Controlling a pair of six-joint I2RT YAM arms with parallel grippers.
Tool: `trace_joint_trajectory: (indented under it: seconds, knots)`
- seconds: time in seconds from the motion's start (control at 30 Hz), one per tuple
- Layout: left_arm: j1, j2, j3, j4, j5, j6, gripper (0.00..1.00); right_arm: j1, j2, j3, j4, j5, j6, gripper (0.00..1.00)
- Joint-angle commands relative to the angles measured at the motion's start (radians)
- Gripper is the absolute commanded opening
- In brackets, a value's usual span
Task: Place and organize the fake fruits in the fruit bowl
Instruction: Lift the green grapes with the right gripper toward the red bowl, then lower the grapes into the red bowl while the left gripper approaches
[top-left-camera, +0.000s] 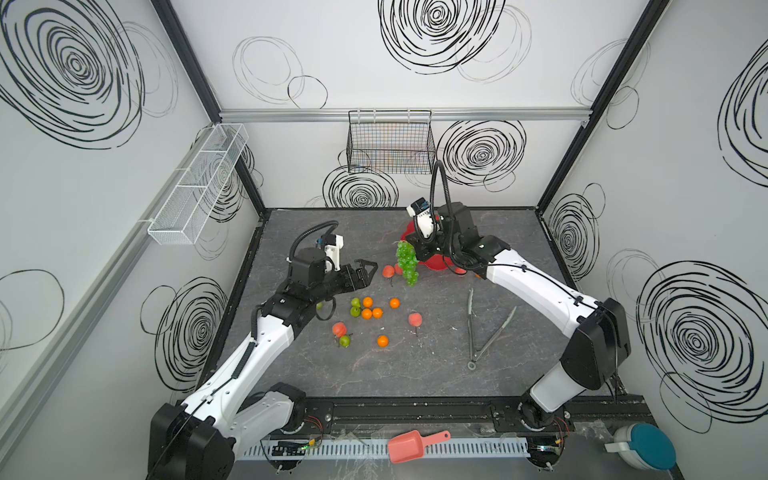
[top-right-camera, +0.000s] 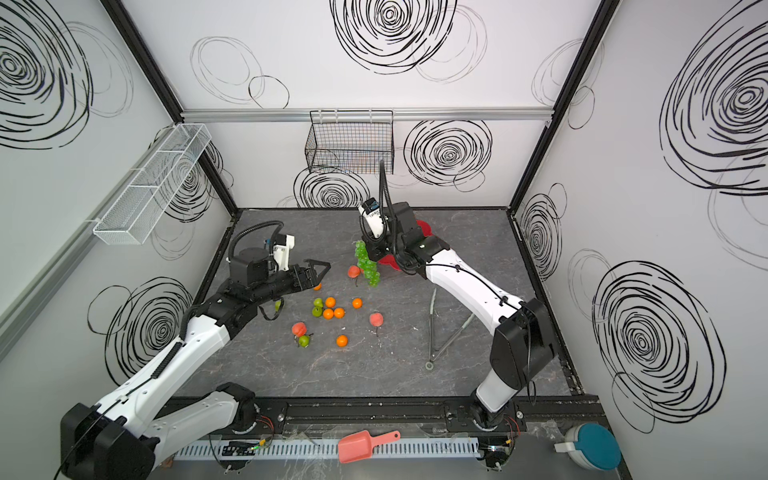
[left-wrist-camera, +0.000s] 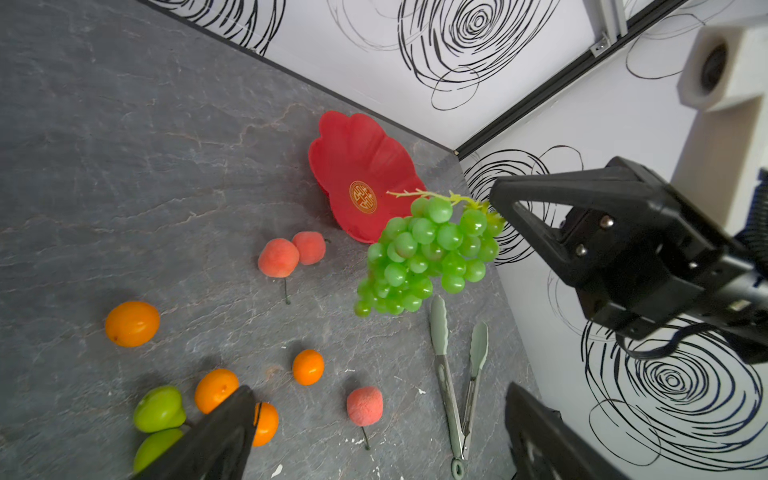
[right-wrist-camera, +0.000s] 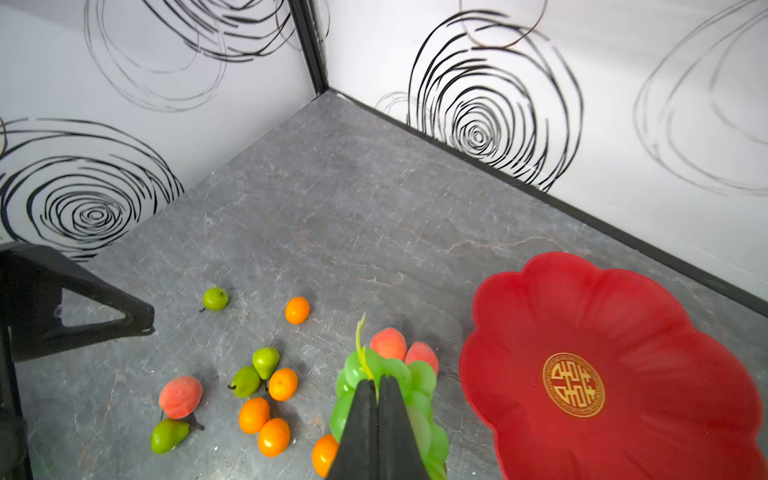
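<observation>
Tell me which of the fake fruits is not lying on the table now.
The bunch of green grapes: it hangs by its stem from the shut right tool. The oranges, peaches and pears lie on the table.

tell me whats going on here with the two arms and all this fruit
The right gripper is shut on the stem of the green grape bunch, dangling it beside the red fruit bowl, where no fruit shows yet. The left gripper is open and holds nothing, hovering near the oranges, peaches and pears scattered on the table.
</observation>
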Motion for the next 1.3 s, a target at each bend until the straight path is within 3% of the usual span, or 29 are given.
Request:
trace_joint_trajectory:
  seconds: [0.0, 0.4, 0.73, 1.27]
  knots:
    - [-0.021, 0.035, 0.069, 0.07, -0.016, 0.034, 0.96, -0.028, -0.055, 0.015, 0.082, -0.014, 0.063, 0.0]
    - [-0.081, 0.255, 0.269, 0.116, -0.057, 0.076, 0.96, -0.161, -0.023, 0.057, 0.138, 0.019, 0.171, 0.0]
    - [-0.127, 0.444, 0.412, 0.125, -0.155, 0.071, 0.96, -0.224, 0.082, 0.071, 0.181, 0.01, 0.171, 0.0]
    - [-0.169, 0.525, 0.359, 0.207, -0.173, 0.119, 0.96, -0.301, 0.262, 0.104, 0.148, -0.129, 0.189, 0.0]
